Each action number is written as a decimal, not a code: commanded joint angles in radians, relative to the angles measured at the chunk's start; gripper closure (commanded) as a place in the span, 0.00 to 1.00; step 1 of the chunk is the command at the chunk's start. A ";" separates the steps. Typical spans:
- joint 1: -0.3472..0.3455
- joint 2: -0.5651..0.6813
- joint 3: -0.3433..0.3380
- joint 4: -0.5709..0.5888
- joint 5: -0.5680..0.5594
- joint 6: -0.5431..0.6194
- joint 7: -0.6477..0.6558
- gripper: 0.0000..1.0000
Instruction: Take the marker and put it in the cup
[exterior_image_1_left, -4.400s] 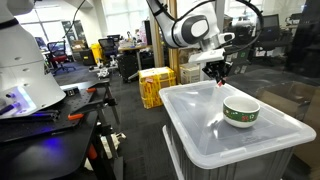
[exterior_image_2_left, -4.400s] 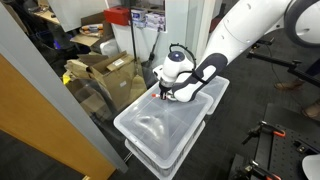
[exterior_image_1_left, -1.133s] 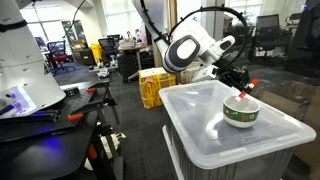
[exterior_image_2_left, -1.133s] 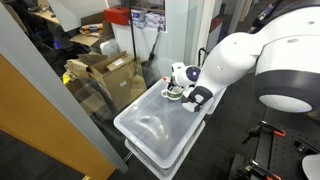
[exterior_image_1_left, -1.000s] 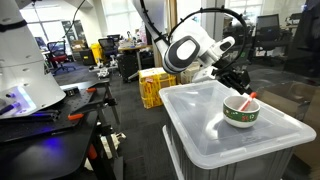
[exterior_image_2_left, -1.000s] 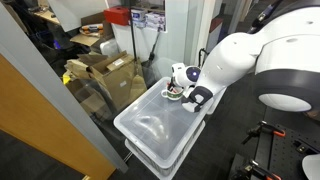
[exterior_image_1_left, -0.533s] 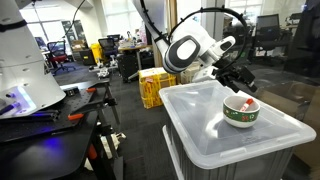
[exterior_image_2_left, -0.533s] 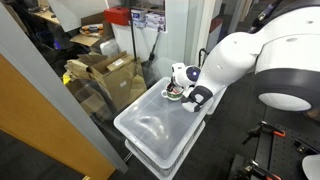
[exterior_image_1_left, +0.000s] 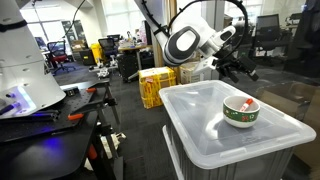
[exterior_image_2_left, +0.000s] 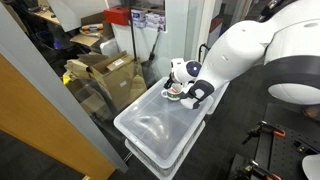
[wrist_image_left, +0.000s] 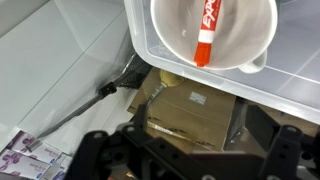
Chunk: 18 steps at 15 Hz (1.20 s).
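The cream-white cup (exterior_image_1_left: 240, 116) with a dark green band stands on the lid of a pale plastic bin (exterior_image_1_left: 225, 140). The red-orange marker (exterior_image_1_left: 245, 104) lies inside it, leaning on the rim. From the wrist view I look down into the cup (wrist_image_left: 165, 35), and the marker (wrist_image_left: 205, 38) slants up to its rim. My gripper (exterior_image_1_left: 243, 72) hangs above and behind the cup, open and holding nothing. In the wrist view the gripper (wrist_image_left: 190, 160) shows only as two dark fingers (wrist_image_left: 100, 150) spread wide at the lower edge. The arm partly hides the cup (exterior_image_2_left: 172, 92) in an exterior view.
The bin lid (exterior_image_2_left: 155, 125) sits well above the floor. Cardboard boxes (wrist_image_left: 190, 110) sit below the bin's edge, and more boxes (exterior_image_2_left: 105, 70) stand nearby. Yellow crates (exterior_image_1_left: 155, 85) stand behind the bin. A cluttered workbench (exterior_image_1_left: 50, 112) stands at the left.
The jaws have opened and let the marker drop into the cup. The gripper has since risen up and away from the cup.
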 joint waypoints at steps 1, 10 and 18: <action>0.020 -0.112 0.011 -0.096 0.002 0.000 -0.022 0.00; 0.068 -0.282 0.030 -0.189 -0.021 0.000 -0.057 0.00; 0.024 -0.421 0.133 -0.228 -0.117 0.000 -0.111 0.00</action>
